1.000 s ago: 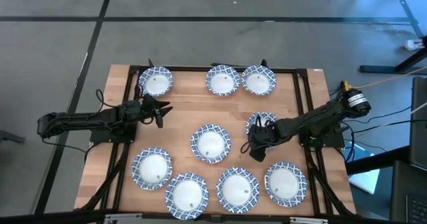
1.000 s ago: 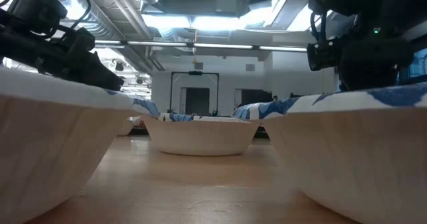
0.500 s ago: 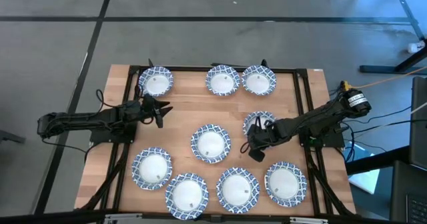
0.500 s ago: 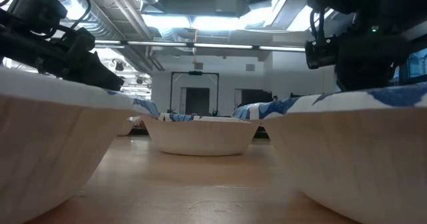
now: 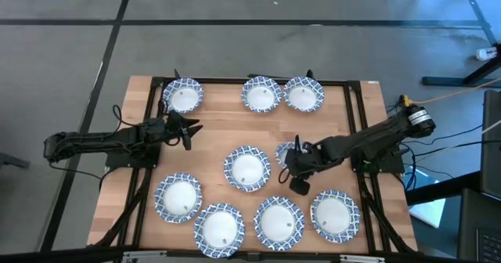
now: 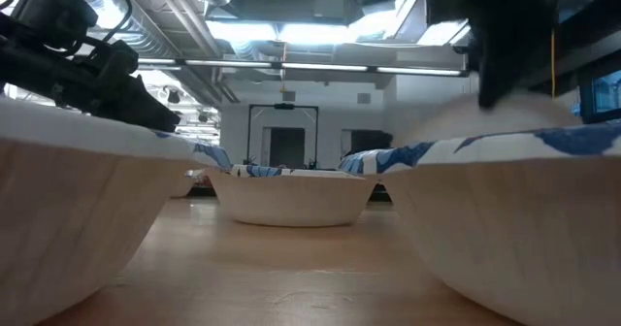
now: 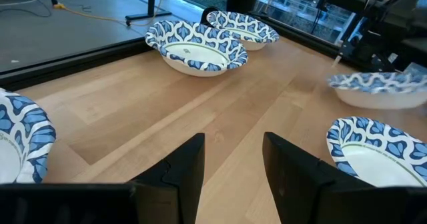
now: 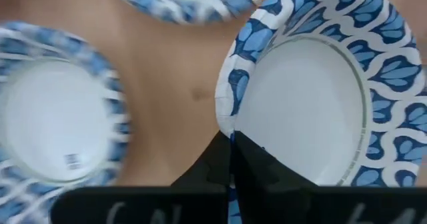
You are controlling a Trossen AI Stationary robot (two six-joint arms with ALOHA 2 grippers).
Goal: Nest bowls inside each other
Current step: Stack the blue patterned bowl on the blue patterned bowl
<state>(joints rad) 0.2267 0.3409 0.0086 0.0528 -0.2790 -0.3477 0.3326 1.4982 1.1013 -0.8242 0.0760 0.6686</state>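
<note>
Several white bowls with blue patterned rims stand on their bases on the wooden table (image 5: 211, 134). Three stand along the far edge (image 5: 261, 94), one in the middle (image 5: 247, 168), and a row near the front (image 5: 279, 221). My right gripper (image 5: 293, 163) (image 8: 230, 144) is shut on one more bowl (image 5: 286, 152) (image 8: 313, 97) just right of the middle bowl. That bowl also shows in the left wrist view (image 7: 377, 91). My left gripper (image 5: 189, 130) (image 7: 233, 161) hovers open above bare wood at the table's left, with nothing between its fingers. My right gripper pinches the bowl's patterned rim (image 8: 225, 121) between its two fingers, one finger inside the bowl (image 8: 257, 161) and one outside. The fingers come from above, pointing down. The bowl stays open side up and seems to be off the table, next to the middle bowl.
A black frame (image 5: 356, 87) runs round the table, and both arm bases sit on its sides. Two near-row bowls (image 6: 87, 210) (image 6: 524, 219) fill the low view's sides. Bare wood lies between my left gripper and the middle bowl.
My right gripper has gone toward the table's left edge, toward the middle bowl, and has risen in the low view. The bowl under it has gone along with it, from right of centre to just beside the middle bowl.
</note>
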